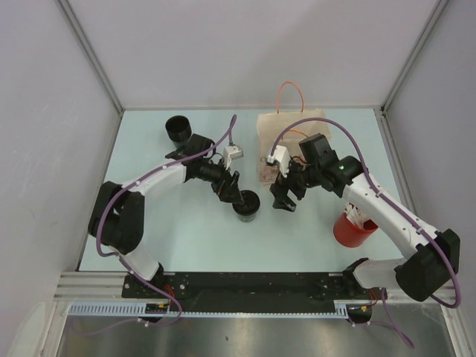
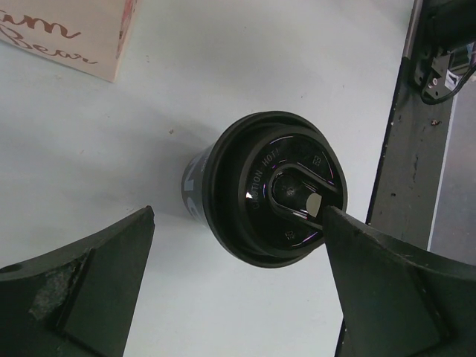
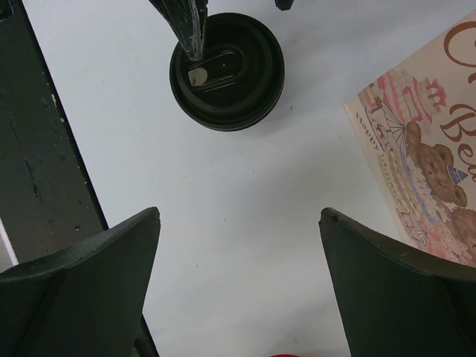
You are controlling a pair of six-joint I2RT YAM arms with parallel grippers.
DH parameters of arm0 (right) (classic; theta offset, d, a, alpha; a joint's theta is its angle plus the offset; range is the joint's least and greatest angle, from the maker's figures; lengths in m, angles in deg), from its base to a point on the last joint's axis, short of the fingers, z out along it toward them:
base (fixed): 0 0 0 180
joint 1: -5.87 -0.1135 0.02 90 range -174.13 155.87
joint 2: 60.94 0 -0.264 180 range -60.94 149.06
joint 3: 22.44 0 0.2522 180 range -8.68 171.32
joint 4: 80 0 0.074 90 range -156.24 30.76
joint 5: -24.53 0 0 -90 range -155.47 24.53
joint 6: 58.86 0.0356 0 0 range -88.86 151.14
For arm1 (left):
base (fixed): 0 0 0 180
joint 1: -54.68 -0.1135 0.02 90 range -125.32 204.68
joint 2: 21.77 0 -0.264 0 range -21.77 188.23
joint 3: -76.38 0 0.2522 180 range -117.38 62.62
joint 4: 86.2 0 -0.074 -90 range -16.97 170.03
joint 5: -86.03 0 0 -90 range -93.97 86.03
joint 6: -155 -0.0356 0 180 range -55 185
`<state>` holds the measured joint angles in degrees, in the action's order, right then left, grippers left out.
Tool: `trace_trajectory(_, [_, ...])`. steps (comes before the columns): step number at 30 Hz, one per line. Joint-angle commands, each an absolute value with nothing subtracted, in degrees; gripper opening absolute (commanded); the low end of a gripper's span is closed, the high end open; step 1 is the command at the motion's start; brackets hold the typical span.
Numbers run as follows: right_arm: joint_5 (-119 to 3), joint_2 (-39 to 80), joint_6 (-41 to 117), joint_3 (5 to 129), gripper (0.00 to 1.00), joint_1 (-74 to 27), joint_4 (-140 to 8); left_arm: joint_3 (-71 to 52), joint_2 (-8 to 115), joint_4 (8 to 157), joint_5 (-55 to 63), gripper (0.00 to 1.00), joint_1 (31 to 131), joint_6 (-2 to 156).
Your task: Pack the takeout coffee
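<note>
The takeout coffee cup (image 1: pixel 246 206), black with a black lid, stands upright mid-table. It also shows in the left wrist view, coffee cup (image 2: pixel 275 186), and in the right wrist view, coffee cup (image 3: pixel 227 71). My left gripper (image 1: pixel 233 190) hangs open just above and behind it, with the lid beyond the fingertips (image 2: pixel 338 230); left gripper (image 2: pixel 238 213) holds nothing. The paper bag (image 1: pixel 290 141), tan with orange handles and a bear print, stands at the back; bag (image 3: pixel 431 141). My right gripper (image 1: pixel 285 199) hovers open and empty between cup and bag; right gripper (image 3: pixel 239 213).
An open black cup (image 1: pixel 178 130) without a lid stands at the back left. A red cup (image 1: pixel 353 230) sits by the right arm near the front right. The dark front rail (image 2: pixel 405 171) runs along the table's front edge, well clear of the coffee cup.
</note>
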<state>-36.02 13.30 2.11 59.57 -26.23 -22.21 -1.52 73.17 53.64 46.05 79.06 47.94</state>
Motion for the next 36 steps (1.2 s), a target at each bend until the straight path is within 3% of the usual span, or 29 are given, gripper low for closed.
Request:
trace_trajectory(1, [-34.97,11.40,1.70,59.35,0.93,-26.04,-24.23,-4.44,73.85,53.40,48.32,0.99,79.90,46.20])
trace_trajectory(25, [-34.80,12.45,1.70,59.08,0.90,-27.00,-24.32,-4.53,77.98,54.72,42.61,1.00,81.31,47.25])
trace_trajectory(31, [-31.99,14.03,5.29,59.08,0.86,-25.86,-26.60,-4.88,79.39,51.65,43.40,0.88,81.31,44.36])
trace_trajectory(36, [-30.49,17.01,10.74,59.08,0.82,-25.68,-30.46,-6.82,82.38,46.56,45.07,0.68,81.31,39.35])
